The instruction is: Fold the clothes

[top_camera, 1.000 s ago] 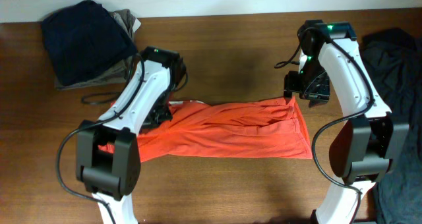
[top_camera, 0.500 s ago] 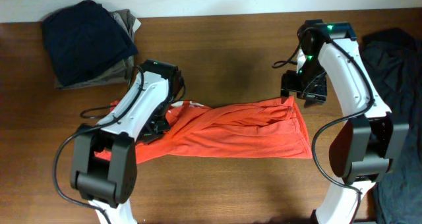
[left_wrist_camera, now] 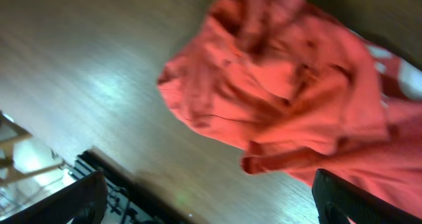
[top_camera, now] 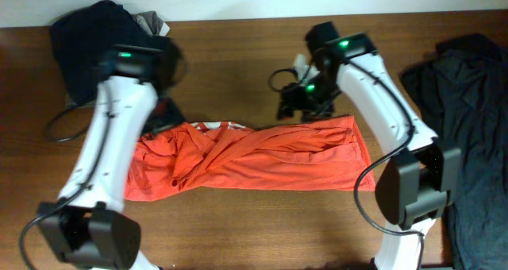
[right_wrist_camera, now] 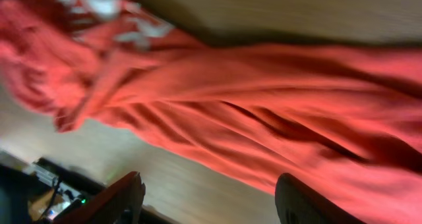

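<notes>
The shirt (top_camera: 254, 155) lies bunched in a band on the worktop (top_camera: 262, 55), and with the left end effector (left_wrist_camera: 210, 197) and right end effector (right_wrist_camera: 212, 195) both released above it, each should, I think, pinch an outer corner and stretch it flat first.

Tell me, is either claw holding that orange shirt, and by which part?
Nothing is held. The left gripper and the right gripper are both open above the orange-red T-shirt, which lies crumpled on the table.
</notes>
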You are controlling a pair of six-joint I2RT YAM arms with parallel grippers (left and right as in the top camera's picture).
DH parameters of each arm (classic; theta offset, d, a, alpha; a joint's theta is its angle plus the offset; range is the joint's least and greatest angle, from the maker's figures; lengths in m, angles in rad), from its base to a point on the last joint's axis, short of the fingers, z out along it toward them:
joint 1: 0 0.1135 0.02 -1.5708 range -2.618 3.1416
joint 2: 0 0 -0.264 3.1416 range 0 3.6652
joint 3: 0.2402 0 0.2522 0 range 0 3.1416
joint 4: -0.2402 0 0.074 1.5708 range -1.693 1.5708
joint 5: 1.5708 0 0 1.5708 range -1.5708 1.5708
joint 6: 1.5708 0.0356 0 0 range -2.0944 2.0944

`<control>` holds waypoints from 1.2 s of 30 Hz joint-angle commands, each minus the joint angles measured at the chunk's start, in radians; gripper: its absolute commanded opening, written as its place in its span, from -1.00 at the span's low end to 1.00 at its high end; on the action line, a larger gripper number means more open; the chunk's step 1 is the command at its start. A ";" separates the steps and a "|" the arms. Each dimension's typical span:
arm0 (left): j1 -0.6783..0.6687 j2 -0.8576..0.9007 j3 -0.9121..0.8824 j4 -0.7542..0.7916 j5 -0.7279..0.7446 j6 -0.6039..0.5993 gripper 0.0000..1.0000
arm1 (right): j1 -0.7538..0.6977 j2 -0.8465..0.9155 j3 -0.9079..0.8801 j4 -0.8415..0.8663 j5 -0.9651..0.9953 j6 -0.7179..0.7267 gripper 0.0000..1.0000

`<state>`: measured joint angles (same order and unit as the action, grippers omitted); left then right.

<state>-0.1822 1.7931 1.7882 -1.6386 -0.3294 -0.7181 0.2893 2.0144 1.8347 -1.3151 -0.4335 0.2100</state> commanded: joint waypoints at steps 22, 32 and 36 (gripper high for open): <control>0.329 -0.029 0.013 -0.003 0.079 0.091 0.98 | 0.405 0.184 0.016 0.513 0.107 -0.015 0.19; 0.329 -0.029 0.013 -0.001 0.059 0.092 0.98 | 0.424 0.243 0.016 0.602 0.071 -0.014 0.14; 0.329 -0.029 0.013 -0.001 0.060 0.092 0.98 | 0.442 0.264 0.016 0.609 0.071 -0.011 0.14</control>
<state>0.1444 1.7805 1.7916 -1.6382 -0.2588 -0.6426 0.7033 2.2478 1.8347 -0.7116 -0.3565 0.2054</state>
